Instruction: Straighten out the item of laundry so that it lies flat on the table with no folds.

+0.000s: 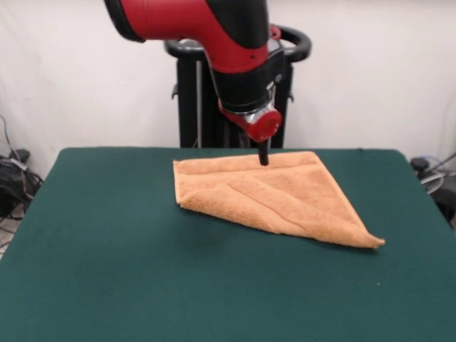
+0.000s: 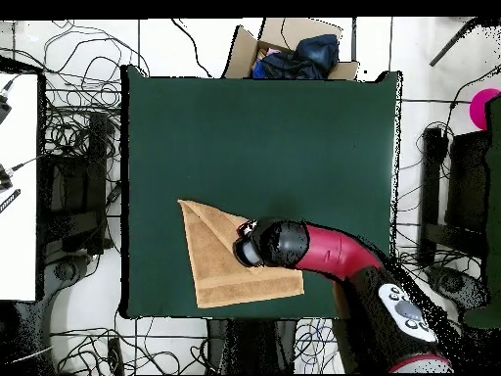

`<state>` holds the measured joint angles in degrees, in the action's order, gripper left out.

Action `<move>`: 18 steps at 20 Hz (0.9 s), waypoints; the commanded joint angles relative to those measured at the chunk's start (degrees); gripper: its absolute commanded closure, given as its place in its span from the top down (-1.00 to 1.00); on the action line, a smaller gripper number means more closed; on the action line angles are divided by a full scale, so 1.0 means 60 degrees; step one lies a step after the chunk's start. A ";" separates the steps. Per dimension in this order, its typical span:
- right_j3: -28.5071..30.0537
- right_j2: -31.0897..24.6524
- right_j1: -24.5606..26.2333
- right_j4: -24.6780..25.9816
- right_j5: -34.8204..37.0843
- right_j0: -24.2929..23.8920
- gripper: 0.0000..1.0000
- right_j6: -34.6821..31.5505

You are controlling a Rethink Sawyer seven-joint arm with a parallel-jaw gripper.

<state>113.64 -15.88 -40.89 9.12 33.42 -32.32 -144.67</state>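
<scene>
The item of laundry (image 1: 285, 196) is an orange-tan towel folded over on a diagonal into a rough triangle. One corner points toward the near right, and a fold ridge runs across its top layer. It lies on the far middle of the dark green table (image 1: 107, 242). My gripper (image 1: 263, 156) points down above the towel, not touching the cloth. In the overhead view the towel (image 2: 220, 264) lies near the table's (image 2: 264, 137) bottom edge, and the red arm's wrist (image 2: 269, 245) covers its right part and hides the gripper.
An open cardboard box (image 2: 294, 54) with blue cloth stands on the floor beyond the table's top edge in the overhead view. Loose cables (image 2: 78, 127) lie around the table. A white surface (image 2: 20, 186) sits at the left.
</scene>
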 commanded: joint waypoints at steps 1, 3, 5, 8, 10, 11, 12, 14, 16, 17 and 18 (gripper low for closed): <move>0.0529 -0.1631 0.0491 0.1055 -0.0814 -0.0437 1.00 0.2230; 0.0491 -0.1657 0.0343 0.1450 -0.0744 -0.0441 1.00 0.2179; 0.0537 -0.1757 0.0210 0.1714 -0.0710 -0.0480 1.00 0.2089; 0.0557 -0.1878 0.0103 0.2050 -0.0743 -0.0518 1.00 0.1921; 0.0473 -0.1770 0.0023 0.2396 -0.0691 -0.0389 1.00 0.1758; 0.0452 -0.1731 -0.0018 0.2535 -0.0630 -0.0343 1.00 0.1700; 0.0452 -0.1726 -0.0042 0.2602 -0.0552 -0.0329 1.00 0.1652; 0.0353 -0.1649 0.0032 0.2794 -0.0407 -0.0251 1.00 0.1583; 0.0297 -0.1639 0.0031 0.2921 -0.0329 -0.0234 1.00 0.1539; 0.0323 -0.1685 0.0072 0.2960 -0.0452 -0.0272 1.00 0.1483; 0.0337 -0.1745 0.0127 0.2997 -0.0568 -0.0313 1.00 0.1450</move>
<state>114.76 -21.61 -40.79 23.53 30.92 -35.41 -144.67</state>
